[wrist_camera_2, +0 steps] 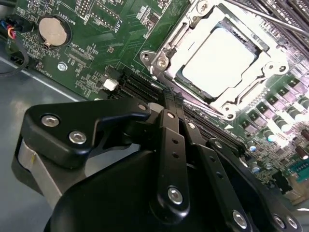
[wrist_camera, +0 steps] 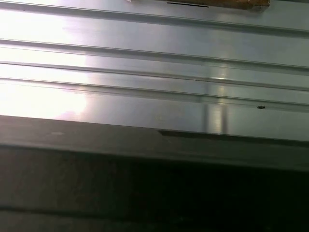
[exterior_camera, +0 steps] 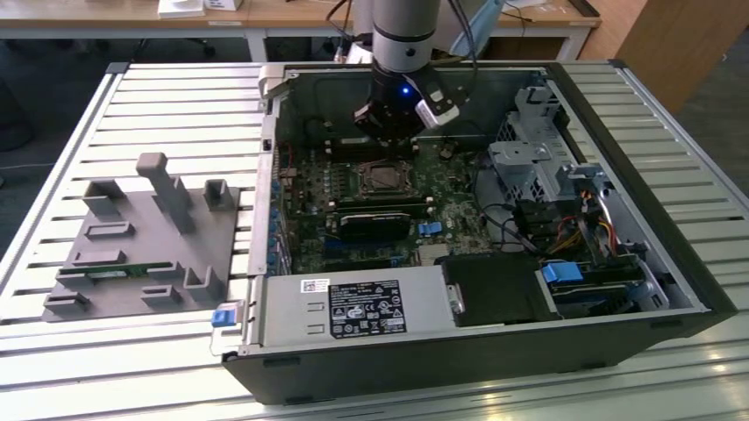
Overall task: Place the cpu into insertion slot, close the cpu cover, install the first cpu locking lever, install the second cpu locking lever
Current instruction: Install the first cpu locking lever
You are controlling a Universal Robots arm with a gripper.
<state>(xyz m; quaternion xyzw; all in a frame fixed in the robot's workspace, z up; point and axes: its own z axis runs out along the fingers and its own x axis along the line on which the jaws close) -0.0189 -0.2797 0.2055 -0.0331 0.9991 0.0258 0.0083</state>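
CPU (wrist_camera_2: 219,60) sits seated in the insertion slot (wrist_camera_2: 179,72), just beyond my gripper (wrist_camera_2: 169,104) in the second wrist view, with the cpu cover (wrist_camera_2: 244,31) framing its pale metal top. My fingers (wrist_camera_2: 173,145) are drawn together with nothing between them. On the green motherboard (wrist_camera_2: 120,29) there is white lettering, too small for me to read. In the exterior view I hang inside the open computer case (exterior_camera: 655,202), with the socket in front of me.

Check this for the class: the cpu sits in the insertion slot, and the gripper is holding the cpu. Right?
Partly. The cpu does sit in the insertion slot, but the gripper holds nothing: the second wrist view shows it apart from the cpu, beside the socket.
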